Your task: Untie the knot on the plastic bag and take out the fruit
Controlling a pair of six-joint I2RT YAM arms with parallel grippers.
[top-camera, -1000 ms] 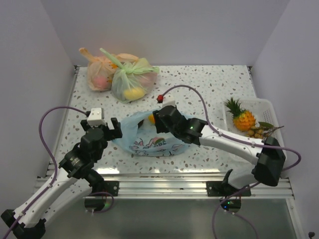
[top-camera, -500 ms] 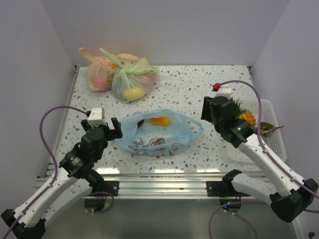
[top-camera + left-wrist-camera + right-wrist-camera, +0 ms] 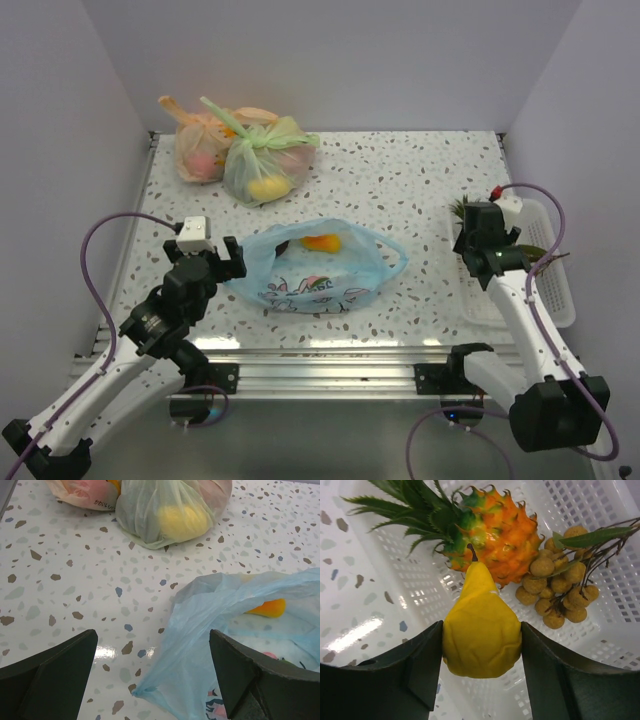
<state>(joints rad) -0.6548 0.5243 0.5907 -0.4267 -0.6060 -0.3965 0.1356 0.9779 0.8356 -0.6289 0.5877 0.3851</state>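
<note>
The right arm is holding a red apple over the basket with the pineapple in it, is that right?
Not quite. The right fingers hold a yellow pear, not a red apple, as the right wrist view shows. The rest stands: it is over the basket with the pineapple in it.

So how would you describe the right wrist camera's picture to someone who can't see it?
A yellow pear is gripped in the right claw, above a white mesh basket. In it lie an orange pineapple with green leaves and a bunch of tan berries.
</note>
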